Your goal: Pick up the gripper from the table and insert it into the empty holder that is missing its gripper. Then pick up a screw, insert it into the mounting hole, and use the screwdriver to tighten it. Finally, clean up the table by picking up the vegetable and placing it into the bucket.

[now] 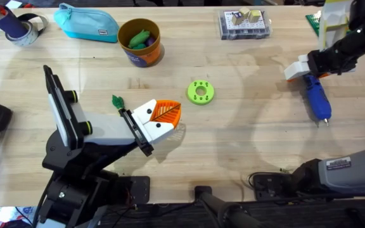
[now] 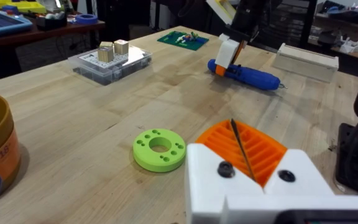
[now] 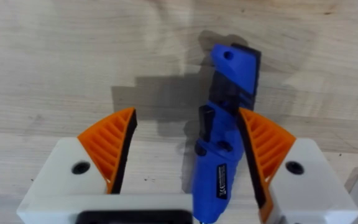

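Left gripper (image 1: 167, 118): white body with orange ribbed pads, positioned low over the wooden table (image 1: 246, 145) left of centre; jaws pressed together, with a thin dark line running between the pads in the left wrist view, and a small green leafy piece (image 1: 117, 101) just beside the gripper's rear; whether anything was held could not be told. Right gripper (image 3: 188, 146): at the far right of the table, jaws spread wide, one orange pad against the side of the screwdriver (image 1: 316, 100) and the other pad apart from it. Screwdriver: blue, lying flat on the table at the right, thin metal tip pointing toward the near edge, the other end under the right gripper. Bucket (image 1: 140, 42): orange-brown with dark blue lower band, standing upright at the far left-centre of the table, green and purple items inside. Green disc (image 1: 201, 92): round, with a central hole and small holes around it, lying flat near the table's middle, to the right of the bucket and the left gripper. Turquoise pouch (image 1: 85, 24): lying just left of the bucket. Clear plastic box (image 1: 244, 25): at the far edge, small blocks on its lid.
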